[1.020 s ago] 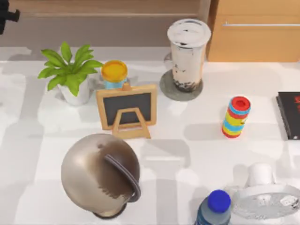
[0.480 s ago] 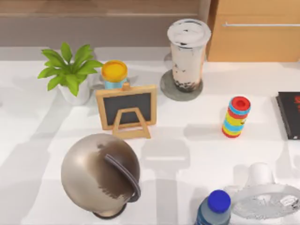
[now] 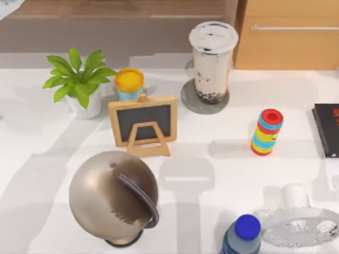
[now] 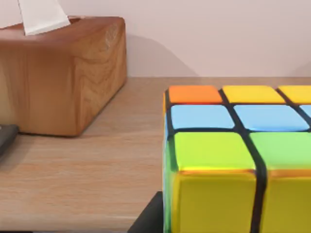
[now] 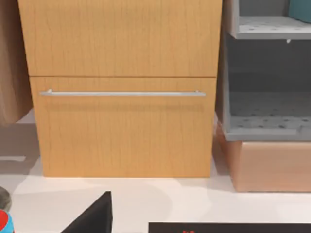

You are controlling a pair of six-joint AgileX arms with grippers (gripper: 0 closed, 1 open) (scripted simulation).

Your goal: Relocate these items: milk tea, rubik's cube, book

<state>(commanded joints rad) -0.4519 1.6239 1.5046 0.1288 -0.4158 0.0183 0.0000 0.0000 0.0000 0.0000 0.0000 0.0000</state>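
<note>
Seen from above, the dark piece of arm at the far left corner a second ago has gone, and the shadows on the left of the white tabletop (image 3: 32, 132) have shifted. Nothing standing on the tabletop has moved.

From left to right there are a green potted plant (image 3: 79, 79), a small wooden-framed chalkboard easel (image 3: 143, 123), and then the tall clear milk tea cup with white lid and dark pearls (image 3: 213, 58). The cup stands upright on a grey round coaster (image 3: 190, 103) at the back.

The left wrist view shows the yellow, green, blue and orange rubik's cube (image 4: 233, 160) very close. It sits over a pale wooden surface (image 4: 73, 184), with a wooden tissue box (image 4: 58, 73) well apart from it. Only a dark sliver of the left pincer (image 4: 148, 221) is visible, so I cannot tell whether it is clamped on the cube.

The right pincer (image 5: 92, 216) faces a wooden drawer cabinet (image 5: 121, 87); I cannot tell its state either.

The cube's relocation seems under way, and the milk tea is not yet moved.
</note>
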